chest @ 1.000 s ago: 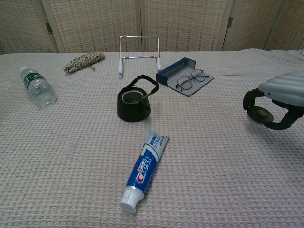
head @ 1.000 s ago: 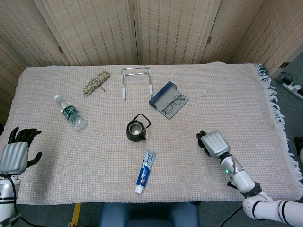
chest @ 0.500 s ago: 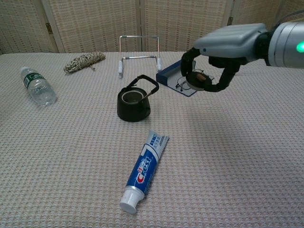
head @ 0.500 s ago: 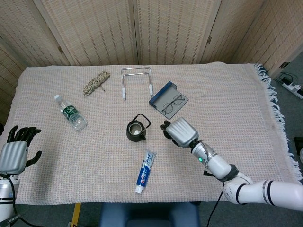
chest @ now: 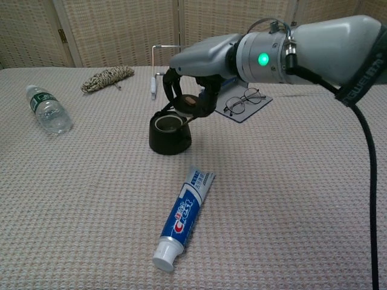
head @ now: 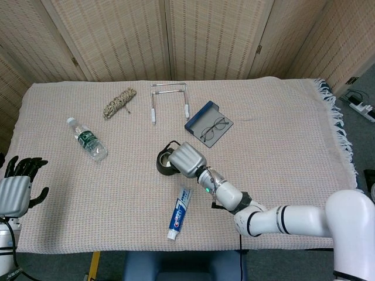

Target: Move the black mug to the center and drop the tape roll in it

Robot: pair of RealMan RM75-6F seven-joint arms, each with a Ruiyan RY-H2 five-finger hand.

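Your black teapot [chest: 170, 135] sits near the middle of the table [head: 281, 146], upright with its handle raised. Your right hand [chest: 192, 96] hovers just above its mouth, fingers curled around the teapot's lid [chest: 188, 104] (the lid shows only in the chest view). A Crest toothpaste tube [head: 178, 212] lies toward the near edge, and open glasses [head: 213, 129] rest on their blue case [head: 203, 112] farther back. Your left hand [head: 17, 187] waits at the left edge, fingers spread, holding nothing.

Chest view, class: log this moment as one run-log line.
right hand: holds lid above black teapot | left hand: open, idle | drop: pending
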